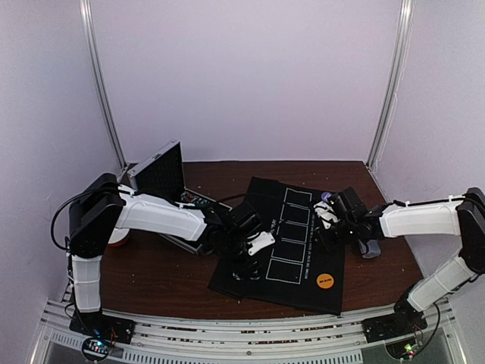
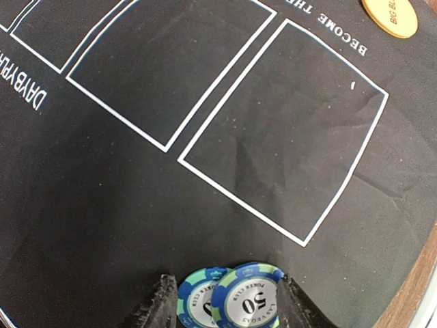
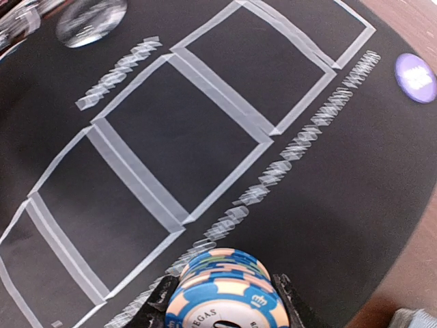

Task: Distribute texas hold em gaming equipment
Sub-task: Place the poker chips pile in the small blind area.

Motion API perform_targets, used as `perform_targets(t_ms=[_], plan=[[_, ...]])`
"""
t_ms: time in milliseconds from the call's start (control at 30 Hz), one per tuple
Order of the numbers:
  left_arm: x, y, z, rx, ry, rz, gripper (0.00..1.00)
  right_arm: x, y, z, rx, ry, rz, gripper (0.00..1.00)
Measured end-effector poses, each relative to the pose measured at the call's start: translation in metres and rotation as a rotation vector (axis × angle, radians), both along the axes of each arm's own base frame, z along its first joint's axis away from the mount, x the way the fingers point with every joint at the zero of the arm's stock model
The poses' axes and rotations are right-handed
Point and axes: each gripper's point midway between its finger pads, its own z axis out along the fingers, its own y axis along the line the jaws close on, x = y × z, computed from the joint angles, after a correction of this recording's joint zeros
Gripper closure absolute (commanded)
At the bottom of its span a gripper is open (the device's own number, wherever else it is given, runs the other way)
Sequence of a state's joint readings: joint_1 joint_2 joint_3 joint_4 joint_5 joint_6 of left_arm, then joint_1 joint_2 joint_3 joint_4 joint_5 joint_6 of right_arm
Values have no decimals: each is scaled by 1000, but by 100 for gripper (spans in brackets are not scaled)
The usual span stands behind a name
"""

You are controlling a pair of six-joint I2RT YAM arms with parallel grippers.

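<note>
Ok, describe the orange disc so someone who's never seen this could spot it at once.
Find the black mat with white-outlined boxes in the middle of the table. At its near right corner, beside the nearest box, lies the orange disc. It is the only orange piece: the purple disc lies farther back, and the chips are striped.

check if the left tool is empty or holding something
Holding: two blue-green chips sit pinched in the left tool, seen in its wrist view.

Robot lab booth, this: plain white walls [image 1: 250, 76] behind the table [image 1: 159, 277], metal rails [image 1: 250, 332] running along the table's near edge.
</note>
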State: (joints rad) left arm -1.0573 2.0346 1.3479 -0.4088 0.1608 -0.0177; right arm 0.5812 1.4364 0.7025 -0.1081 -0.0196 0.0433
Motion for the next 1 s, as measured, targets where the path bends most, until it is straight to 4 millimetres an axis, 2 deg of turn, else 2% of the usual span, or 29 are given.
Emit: perform_targets(t_ms=[133, 367, 500, 633, 867, 1000], plan=[[-2, 4, 0, -5, 1, 3, 50, 31, -22, -4, -11, -14, -75, 100], [-7, 11, 0, -3, 11, 12, 51, 91, -42, -18, -52, -24, -139, 100], [-8, 12, 0, -2, 13, 15, 51, 118, -54, -24, -82, -31, -167, 100], [-8, 13, 1, -2, 15, 17, 50, 133, -64, -30, -107, -31, -186, 100], [-9, 14, 0, 1, 16, 17, 49, 147, -64, -31, -116, -45, -181, 100], [-11, 17, -1, 14, 24, 17, 47, 149, -63, -31, -118, -47, -180, 85]])
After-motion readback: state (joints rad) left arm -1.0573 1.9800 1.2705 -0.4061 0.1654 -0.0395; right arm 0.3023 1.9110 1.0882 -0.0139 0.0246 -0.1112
